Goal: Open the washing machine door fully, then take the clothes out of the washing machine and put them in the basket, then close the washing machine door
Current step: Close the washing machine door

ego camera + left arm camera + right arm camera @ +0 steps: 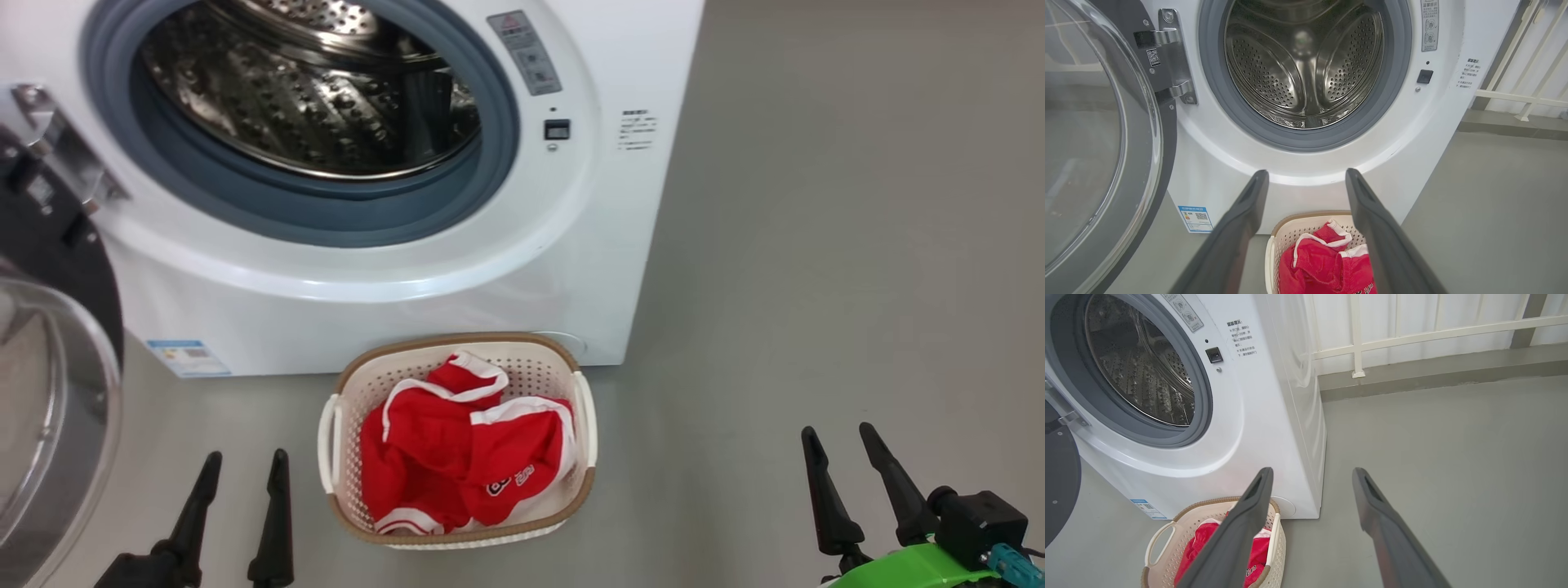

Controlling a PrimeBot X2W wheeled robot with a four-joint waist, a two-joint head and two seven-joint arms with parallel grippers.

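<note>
The clothes (457, 449), red w/ white trim, are found bunched inside the basket (535, 369), and a small black-and-white logo is shown on the front fold. The basket is set on the floor (816, 245) just in front of the washing machine (457, 278), its far rim nr the machine's base; whether they touch cannot be told. Above it the round opening is seen uncovered: a grey rubber ring (326, 216) is fitted around the perforated steel drum (310, 106). The washing machine door (57, 408) is swung out wide on the robot's L side. Its clear bulging window is seen at the head view's L edge, and its metal hinge (1173, 57) is fixed at the opening's L side. A blue label (188, 357) is stuck low on the machine's front, L of the basket.

The left pincer (245, 457) is held low, L of the basket and apart from it, fingers spread wide, w/ nothing gripped btwn them. The right pincer (837, 437) is held well to the R of the basket, over the floor, likewise spread wide w/ nothing gripped. In the right wrist view a white railing (1412, 335) is seen behind the machine, along the wall.
</note>
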